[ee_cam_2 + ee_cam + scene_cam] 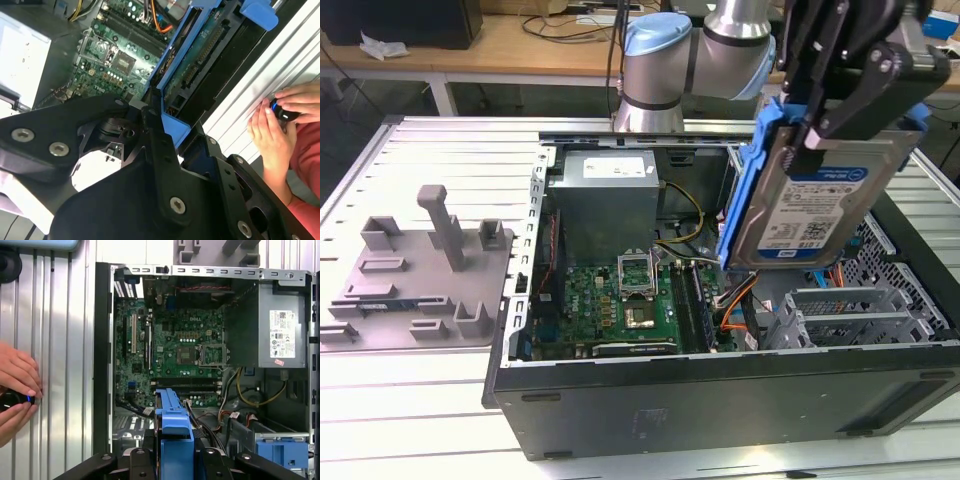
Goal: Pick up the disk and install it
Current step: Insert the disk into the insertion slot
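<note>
A robotics lab: slatted aluminium workbench (440,145), opened computer case (720,405), cable-strewn desks (520,45) behind.

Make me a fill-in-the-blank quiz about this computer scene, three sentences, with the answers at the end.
1. The gripper holds the disk above the open computer ____.
2. The bracket framing the disk is ____ in colour.
3. The grey plate lies on the exterior view's ____ of the case.

Missing words: case; blue; left.
</note>
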Controlling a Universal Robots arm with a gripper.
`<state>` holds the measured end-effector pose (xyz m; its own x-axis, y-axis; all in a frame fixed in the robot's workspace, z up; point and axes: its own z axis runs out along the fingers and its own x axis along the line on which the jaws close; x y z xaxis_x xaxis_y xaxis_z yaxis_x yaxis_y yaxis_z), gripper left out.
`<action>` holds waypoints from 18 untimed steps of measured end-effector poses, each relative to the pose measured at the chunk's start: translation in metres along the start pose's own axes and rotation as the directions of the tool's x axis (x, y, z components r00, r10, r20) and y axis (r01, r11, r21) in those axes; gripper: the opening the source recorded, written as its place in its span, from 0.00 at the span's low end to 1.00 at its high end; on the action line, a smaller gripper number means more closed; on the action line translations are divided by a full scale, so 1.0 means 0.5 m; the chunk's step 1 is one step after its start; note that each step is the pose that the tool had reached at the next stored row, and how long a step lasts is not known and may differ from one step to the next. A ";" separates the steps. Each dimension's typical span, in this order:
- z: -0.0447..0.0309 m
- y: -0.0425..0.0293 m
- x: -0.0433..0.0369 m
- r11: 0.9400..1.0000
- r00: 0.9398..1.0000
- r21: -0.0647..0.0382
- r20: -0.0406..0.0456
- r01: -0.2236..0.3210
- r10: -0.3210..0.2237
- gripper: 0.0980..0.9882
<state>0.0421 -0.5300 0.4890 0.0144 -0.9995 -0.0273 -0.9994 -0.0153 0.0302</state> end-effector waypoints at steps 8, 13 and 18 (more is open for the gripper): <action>0.000 -0.052 0.001 1.000 1.000 0.000 0.000 0.000 0.000 0.30; 0.000 -0.083 0.002 1.000 1.000 0.000 0.000 0.000 0.000 0.30; 0.001 -0.118 0.003 1.000 1.000 0.000 0.000 0.000 0.000 0.30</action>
<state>0.1012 -0.5306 0.4867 0.0147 -0.9995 -0.0273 -0.9994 -0.0156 0.0302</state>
